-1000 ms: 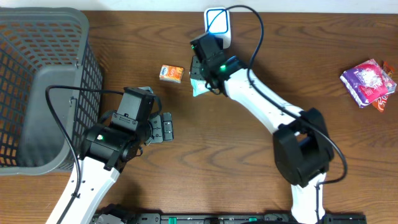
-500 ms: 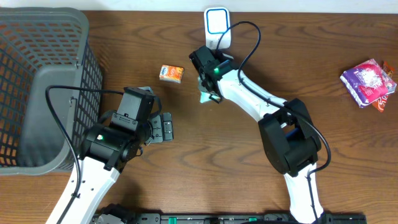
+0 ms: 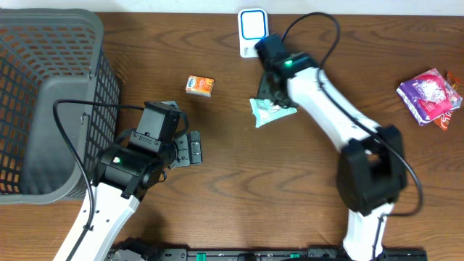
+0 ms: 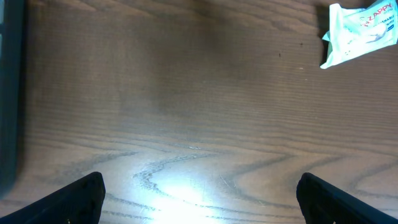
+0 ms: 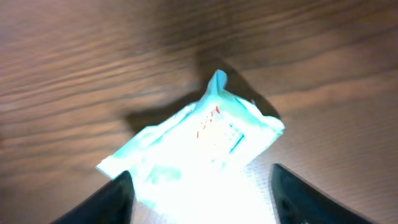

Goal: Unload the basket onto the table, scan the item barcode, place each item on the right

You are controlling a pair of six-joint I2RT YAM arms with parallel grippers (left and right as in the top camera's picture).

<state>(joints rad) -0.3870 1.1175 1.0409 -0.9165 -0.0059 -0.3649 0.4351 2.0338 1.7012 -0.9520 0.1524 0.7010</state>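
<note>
Right gripper point(image 5: 200, 196): jaws spread, straddling the crumpled white-and-teal plastic packet point(image 3: 268, 110), which lies on the brown wooden table point(image 3: 239, 174). Pad contact unclear; apparently not gripped. The packet sits at 6 o'clock from the white-and-blue upright scanner point(image 3: 252, 29).
Left gripper point(image 4: 199, 199): jaws wide, empty, over bare wood.
Small orange box point(image 3: 200, 85): 10 o'clock from the packet.
Grey mesh basket point(image 3: 58, 43): table's 9 o'clock.

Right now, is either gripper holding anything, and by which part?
Nothing looks held. The right gripper stands open over the teal packet lying on the table; the left gripper is open and empty.
</note>
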